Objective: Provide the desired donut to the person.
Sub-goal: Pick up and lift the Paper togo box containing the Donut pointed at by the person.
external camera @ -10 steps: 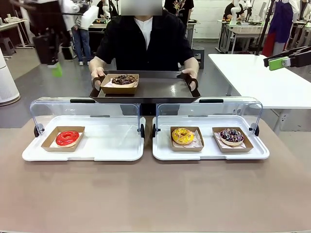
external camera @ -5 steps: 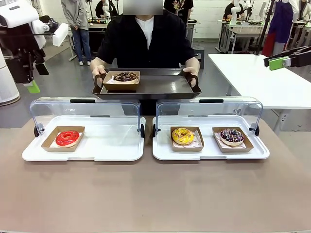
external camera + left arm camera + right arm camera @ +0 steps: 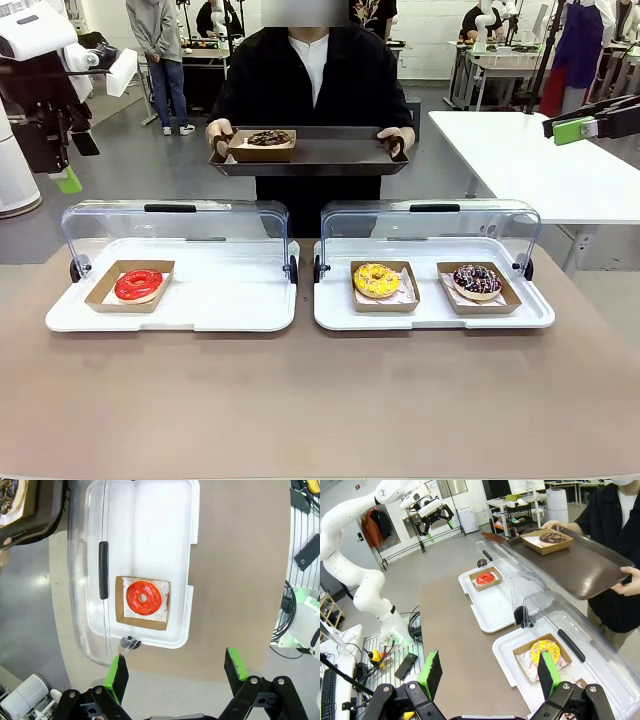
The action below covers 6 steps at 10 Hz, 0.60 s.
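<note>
Across the table, the person (image 3: pixel 310 75) in a black shirt holds a dark tray (image 3: pixel 330 158) at chest height. On it sits a chocolate donut (image 3: pixel 268 138) in a cardboard boat. A red donut (image 3: pixel 138 284) lies in the left white case (image 3: pixel 230 300). A yellow donut (image 3: pixel 376 280) and a dark sprinkled donut (image 3: pixel 478 280) lie in the right case (image 3: pixel 430 315). My left gripper (image 3: pixel 75 165) hangs open and empty high at the far left, above the red donut (image 3: pixel 143 596). My right gripper (image 3: pixel 560 125) stands open and empty at the far right edge.
Both cases have clear lids (image 3: pixel 170 225) tipped open toward the person. A white table (image 3: pixel 530 160) stands at the back right. Other people stand farther back. The brown tabletop (image 3: pixel 320 400) in front of the cases is bare.
The person has raised the tray with the chocolate donut and drawn it back from the cases. My left arm swung left a second ago, then held. The right gripper has not moved.
</note>
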{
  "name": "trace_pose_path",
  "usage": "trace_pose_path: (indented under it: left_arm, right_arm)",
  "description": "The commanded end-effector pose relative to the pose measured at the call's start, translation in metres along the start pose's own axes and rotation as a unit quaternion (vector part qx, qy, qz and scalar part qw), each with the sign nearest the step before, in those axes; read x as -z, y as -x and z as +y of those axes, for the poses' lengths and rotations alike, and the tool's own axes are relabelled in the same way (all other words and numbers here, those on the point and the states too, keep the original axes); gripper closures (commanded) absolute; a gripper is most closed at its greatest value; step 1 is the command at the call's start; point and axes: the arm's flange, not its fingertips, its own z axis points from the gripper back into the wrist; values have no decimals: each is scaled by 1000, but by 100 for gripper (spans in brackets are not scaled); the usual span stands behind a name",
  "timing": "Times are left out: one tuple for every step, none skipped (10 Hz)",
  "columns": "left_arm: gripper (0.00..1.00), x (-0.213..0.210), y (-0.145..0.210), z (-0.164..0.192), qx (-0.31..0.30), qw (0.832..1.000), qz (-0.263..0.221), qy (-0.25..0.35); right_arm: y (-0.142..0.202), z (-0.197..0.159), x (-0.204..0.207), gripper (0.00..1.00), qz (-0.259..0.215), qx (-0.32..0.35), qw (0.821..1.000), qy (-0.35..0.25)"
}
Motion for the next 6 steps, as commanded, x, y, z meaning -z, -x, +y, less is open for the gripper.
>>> trace_pose_path:
  left_arm:
    - [0,-2,0,-1,0,1000,1,2]
    - [0,-2,0,-1,0,1000,1,2]
    - [0,-2,0,-1,0,1000,1,2]
    - [0,0,0,0,0,1000,0,0]
    - [0,-6,21,16,14,994,-105,29]
    - [0,-12,45,27,14,977,-202,69]
  right_arm:
    - [-1,-1,2,0,-15,-5,1000,-6]
    - [-1,-1,2,0,-15,-5,1000,-6]
    - [-1,-1,2,0,-15,-5,1000,-6]
    - [-1,-1,2,0,-15,-5,1000,-6]
    - [-1,-1,2,0,-15,-5,1000,-6]
    - [-1,-1,2,0,-15,-5,1000,-6]
